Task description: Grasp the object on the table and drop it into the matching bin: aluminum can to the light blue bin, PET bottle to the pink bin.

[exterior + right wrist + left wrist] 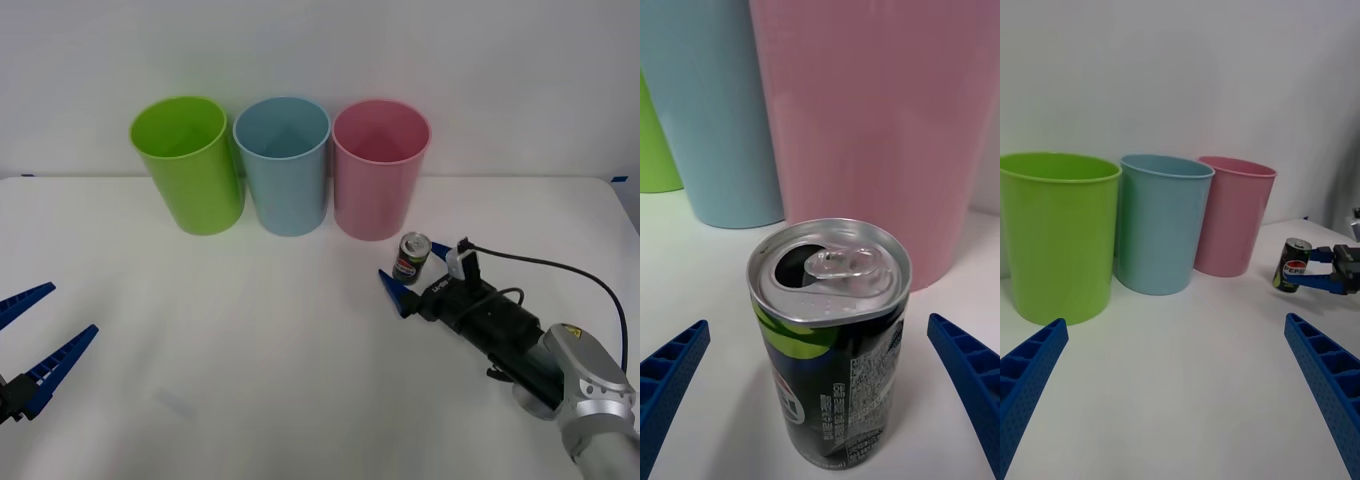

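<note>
The aluminum can (411,258), small, dark-labelled and silver-topped, stands upright on the white table (250,350) just in front of the pink bin (380,168). My right gripper (415,270) is open with one blue finger on each side of the can. In the right wrist view the can (827,345) sits between the spread fingers (670,390), with a gap on both sides. The light blue bin (283,165) stands left of the pink one. My left gripper (40,335) waits open at the near left of the table, with nothing between its fingers.
A lime green bin (187,165) stands at the left end of the row of three, close to the back wall. In the left wrist view the can (1292,265) and the pink bin (1232,217) show far off. Bare tabletop lies between the two arms.
</note>
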You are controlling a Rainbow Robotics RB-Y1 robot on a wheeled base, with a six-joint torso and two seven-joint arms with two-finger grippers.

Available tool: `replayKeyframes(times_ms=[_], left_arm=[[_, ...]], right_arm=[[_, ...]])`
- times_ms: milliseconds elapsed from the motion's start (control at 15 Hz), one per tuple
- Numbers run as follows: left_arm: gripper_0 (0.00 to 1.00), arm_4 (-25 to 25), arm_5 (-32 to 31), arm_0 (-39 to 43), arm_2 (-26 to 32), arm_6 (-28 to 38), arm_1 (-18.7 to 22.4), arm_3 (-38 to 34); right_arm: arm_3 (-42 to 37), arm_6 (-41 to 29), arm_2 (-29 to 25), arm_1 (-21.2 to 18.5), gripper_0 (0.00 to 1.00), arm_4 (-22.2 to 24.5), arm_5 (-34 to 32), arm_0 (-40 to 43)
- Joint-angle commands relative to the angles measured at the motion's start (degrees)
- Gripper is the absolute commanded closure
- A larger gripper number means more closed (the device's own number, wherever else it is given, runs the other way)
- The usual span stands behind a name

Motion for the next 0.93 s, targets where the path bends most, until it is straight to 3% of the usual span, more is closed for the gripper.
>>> replayKeyframes(times_ms=[67,400,467,533,600,933], left_arm=[[0.0,0.0,0.0,0.0,0.0,0.0,0.0,0.0],[0.0,0.0,0.0,0.0,0.0,0.0,0.0,0.0],[0.0,0.0,0.0,0.0,0.0,0.0,0.0,0.0],[0.0,0.0,0.0,0.0,0.0,0.0,0.0,0.0],[0.0,0.0,0.0,0.0,0.0,0.0,0.0,0.0],[0.0,0.0,0.0,0.0,0.0,0.0,0.0,0.0]], right_arm=[[-0.1,0.4,0.8,0.5,0.0,-0.1,1.6,-0.4],[-0.1,0.8,1.0,0.6,0.0,-0.3,2.2,-0.3],[0.0,1.1,1.2,0.6,0.66,-0.6,2.2,-0.3],[0.0,1.2,1.2,0.5,0.95,-0.7,2.3,-0.3],[0.0,1.3,1.3,0.6,1.0,-0.9,2.3,-0.3],[0.0,1.8,2.5,0.5,1.0,-2.3,3.3,-0.3]])
